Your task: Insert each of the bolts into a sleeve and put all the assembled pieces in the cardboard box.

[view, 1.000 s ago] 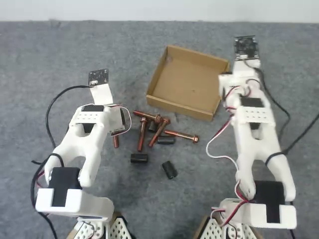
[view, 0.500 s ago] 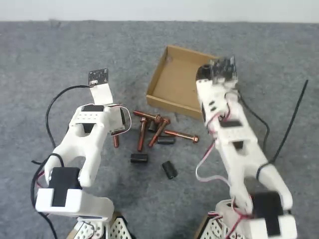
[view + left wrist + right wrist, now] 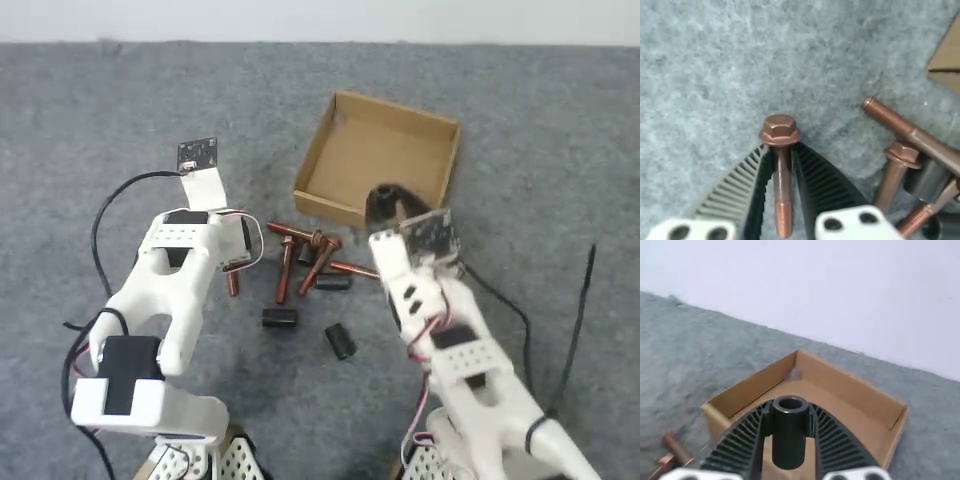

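Left wrist view has the left gripper clenched on one bolt, with the grey, felt-like carpet behind it. The long axis of this bolt runs along the two black ribbed fingers. Its hexagonal head with a round flange stands just past the fingertips, and its threaded end points back toward the wrist. The metal is copper-brown, with a smooth shank. Near it, more bolts of the same colour lie crossed one over another. In the high view these form a loose pile between the two arms, near the front wall of the cardboard box. Two of them lie with their length toward the box, and two lie across. Four short black sleeves lie on the carpet, two of them in among the piled bolts. In the right wrist view the right gripper is grasping a sleeve, a smooth black tube. Its axis follows the fingers and its open round bore faces out past the fingertips, toward the box. The box is shallow, square, brown and open on top. A plain white wall stands behind it. In the high view the right gripper is above the near wall of the box.
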Robot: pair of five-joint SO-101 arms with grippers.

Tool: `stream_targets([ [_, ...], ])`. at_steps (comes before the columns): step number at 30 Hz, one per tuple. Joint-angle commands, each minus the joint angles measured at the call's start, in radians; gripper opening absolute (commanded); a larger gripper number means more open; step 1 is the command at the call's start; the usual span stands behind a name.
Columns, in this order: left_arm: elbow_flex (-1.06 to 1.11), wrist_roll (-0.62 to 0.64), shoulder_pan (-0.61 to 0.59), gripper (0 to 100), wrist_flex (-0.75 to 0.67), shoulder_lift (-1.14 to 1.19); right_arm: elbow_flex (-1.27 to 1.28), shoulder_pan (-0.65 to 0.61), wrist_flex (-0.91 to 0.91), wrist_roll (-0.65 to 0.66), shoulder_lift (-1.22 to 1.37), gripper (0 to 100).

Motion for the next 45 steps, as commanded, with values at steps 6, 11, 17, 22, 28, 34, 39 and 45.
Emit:
stream_targets([
  [6,-0.015,-0.009,-0.003,1,-0.025,-0.069,0.075,-0.030,-0.024,0.011,-0.119,0.6],
  [11,-0.015,-0.009,-0.003,1,-0.025,-0.069,-0.014,-0.025,-0.024,-0.075,0.015,0.6],
  [17,-0.015,-0.009,-0.003,1,-0.025,-0.068,-0.221,-0.024,-0.027,-0.160,0.306,0.6],
  [22,-0.016,-0.009,-0.003,1,-0.025,-0.068,-0.388,-0.027,-0.188,-0.160,0.564,0.6],
  [28,-0.018,-0.009,-0.003,1,-0.034,-0.068,-0.577,-0.028,-0.401,-0.157,0.852,0.6],
  [34,-0.015,-0.009,-0.003,1,-0.048,-0.068,-0.605,-0.031,-0.575,-0.155,1.018,0.6],
  [39,-0.015,-0.009,-0.003,1,-0.048,-0.068,-0.496,-0.031,-0.702,-0.155,1.044,0.6],
  [45,-0.015,-0.009,-0.003,1,-0.048,-0.069,-0.333,-0.031,-0.955,-0.155,1.044,0.6],
])
